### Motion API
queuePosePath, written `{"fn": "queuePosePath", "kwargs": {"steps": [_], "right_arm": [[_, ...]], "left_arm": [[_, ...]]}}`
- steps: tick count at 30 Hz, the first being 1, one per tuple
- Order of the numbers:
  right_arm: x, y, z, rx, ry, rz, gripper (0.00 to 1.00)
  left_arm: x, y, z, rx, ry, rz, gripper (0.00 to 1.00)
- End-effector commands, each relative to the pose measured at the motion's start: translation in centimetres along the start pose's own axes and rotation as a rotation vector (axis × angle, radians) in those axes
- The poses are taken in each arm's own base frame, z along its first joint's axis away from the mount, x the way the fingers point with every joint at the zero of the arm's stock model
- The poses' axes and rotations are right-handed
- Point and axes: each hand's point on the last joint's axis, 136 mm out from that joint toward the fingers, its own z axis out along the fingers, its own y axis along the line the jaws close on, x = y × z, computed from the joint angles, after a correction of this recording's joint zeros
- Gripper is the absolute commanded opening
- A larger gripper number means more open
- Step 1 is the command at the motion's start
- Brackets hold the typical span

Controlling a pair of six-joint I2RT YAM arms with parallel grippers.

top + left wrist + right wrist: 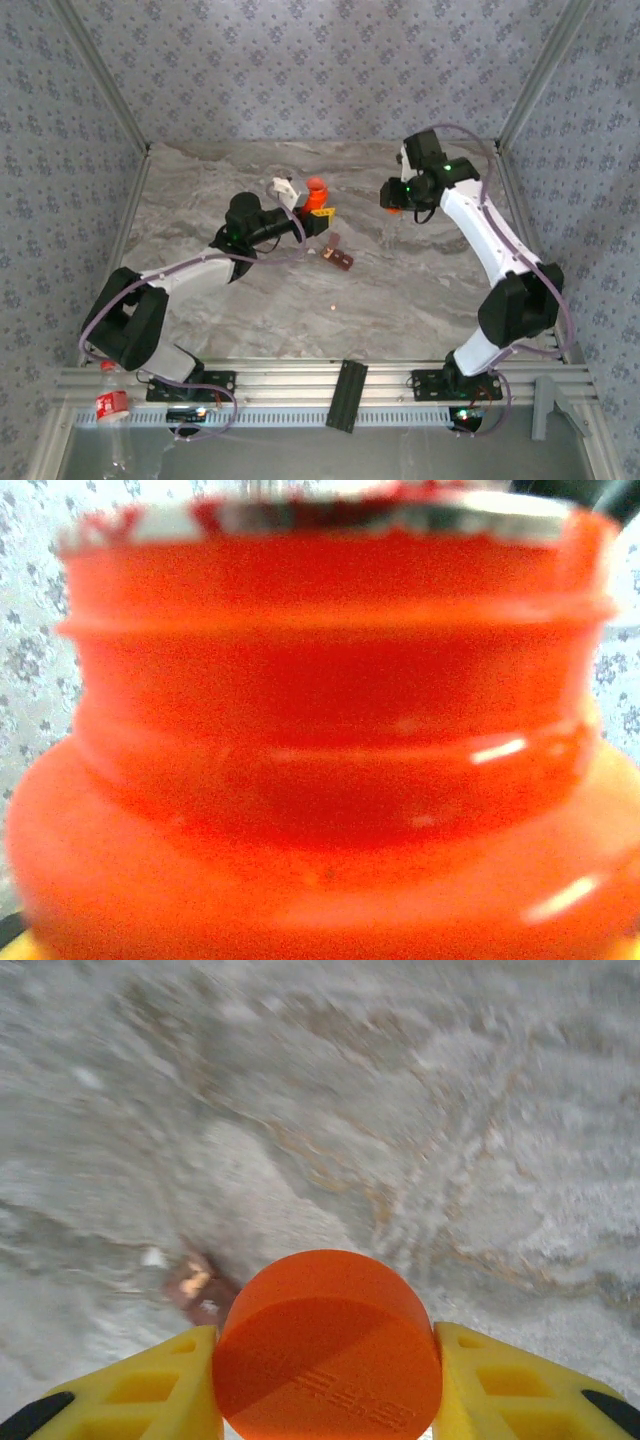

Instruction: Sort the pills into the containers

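My left gripper (318, 212) is shut on the orange bottle (316, 192), holding it upright above the table's middle. In the left wrist view the bottle's open threaded neck (330, 710) is close and blurred. My right gripper (325, 1335), raised at the back right (393, 196), is shut on the round orange cap (328, 1355), with a yellow finger on each side. The containers (339, 256), a dark reddish-brown strip, lie on the table in front and slightly right of the bottle. In the right wrist view the containers (200, 1290) are blurred, with a pale pill (195, 1282) inside and a white speck (152, 1257) beside them.
The marble table (400, 290) is walled by patterned panels on three sides. A tiny pale speck (333, 308) lies on the table in front of the containers. A black bracket (346, 395) sits on the near rail between the arm bases.
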Motion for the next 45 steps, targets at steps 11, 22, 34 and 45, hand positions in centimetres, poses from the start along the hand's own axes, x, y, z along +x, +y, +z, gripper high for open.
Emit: {"fn": "queuePosePath", "kwargs": {"steps": [11,22,34,45], "right_arm": [[-0.5,8.9,-10.1,-0.33,-0.026,-0.197,0.37],[0.9,13.6,-11.0,-0.483,0.029,-0.47,0.36],[1.5,14.5,-10.6,-0.458,0.046,-0.579,0.36],[2.4,14.3,-8.9,-0.434,0.108,-0.588,0.36]], "left_arm": [[0.9,-3.5,0.9,0.27,0.044,-0.024,0.0],[1.1,-5.3,1.9,0.407,0.107,-0.004,0.0],[1.3,-5.6,2.5,0.44,0.128,0.001,0.0],[0.3,-6.0,2.1,0.447,0.121,0.034,0.0]]}}
